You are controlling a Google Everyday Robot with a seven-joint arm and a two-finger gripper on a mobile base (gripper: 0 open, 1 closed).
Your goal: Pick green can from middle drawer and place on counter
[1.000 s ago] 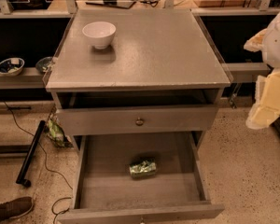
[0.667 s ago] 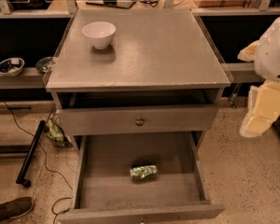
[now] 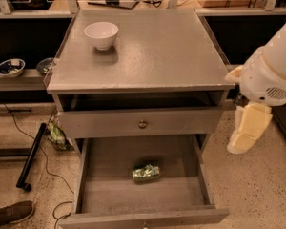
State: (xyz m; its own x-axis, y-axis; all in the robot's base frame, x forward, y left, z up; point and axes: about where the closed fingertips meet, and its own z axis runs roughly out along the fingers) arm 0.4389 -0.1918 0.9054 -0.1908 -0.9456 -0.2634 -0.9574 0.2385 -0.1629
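Note:
The green can [image 3: 146, 172] lies on its side on the plank floor of the middle drawer [image 3: 109, 187], which is pulled out wide at the bottom of the cabinet. The counter [image 3: 167, 51] is the flat grey top above it. My gripper [image 3: 241, 144] hangs down from the white arm [image 3: 271, 70] at the right of the cabinet, beside the drawer's right wall and higher than the can. It holds nothing that I can see and is well apart from the can.
A white bowl [image 3: 101, 34] stands on the counter's far left. A shut drawer front with a brass knob [image 3: 143, 124] sits above the open drawer. On the left are a side shelf with small bowls [image 3: 10, 67], a black pole [image 3: 31, 156], cables and a shoe [image 3: 9, 213].
My arm and gripper have moved left and down, closer to the cabinet's right side. The can, the drawer and the bowl have not moved.

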